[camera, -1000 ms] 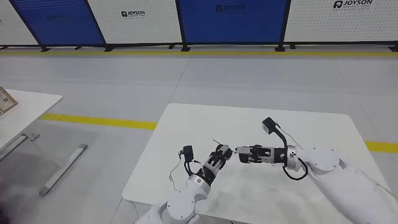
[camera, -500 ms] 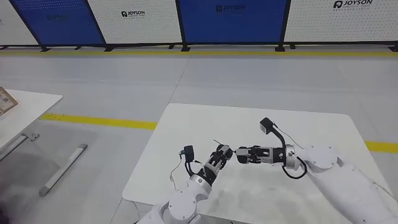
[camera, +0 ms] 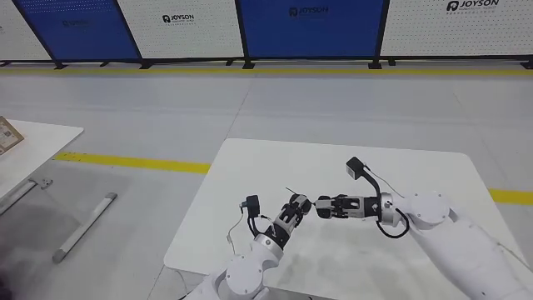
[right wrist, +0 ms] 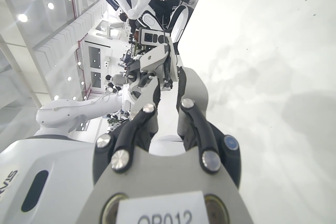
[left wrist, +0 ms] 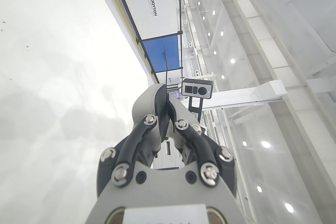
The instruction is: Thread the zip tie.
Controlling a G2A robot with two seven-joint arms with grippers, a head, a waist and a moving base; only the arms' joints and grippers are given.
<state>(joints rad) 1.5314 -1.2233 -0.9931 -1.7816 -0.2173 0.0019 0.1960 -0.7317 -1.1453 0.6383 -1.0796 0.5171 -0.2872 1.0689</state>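
Here's the left gripper (left wrist: 164,89) with its fingers pressed tight on the black zip tie (left wrist: 165,62), holding it up in the air above the white table (camera: 375,162). The thin tail pokes out past the fingertips. Nose to nose with it hangs the right gripper (right wrist: 170,74), fingers spread and nothing between them that I can make out. The left one's tips sit just beside its opening. It's a tight spot, and the first worry is plain contact: the two sets of fingers are so near that a slightly crooked approach would knock metal on metal and jar the strap loose. The tail also looks whippy. If the right fingers close off the line, I reckon they bend it sideways rather than catch it. The strap could also swivel in the left pads, since a narrow strip gives little to bite on. I can't tell where the locking head is, so alignment is anyone's guess. Should it drop, a flat strip on that table would be an awkward pick.
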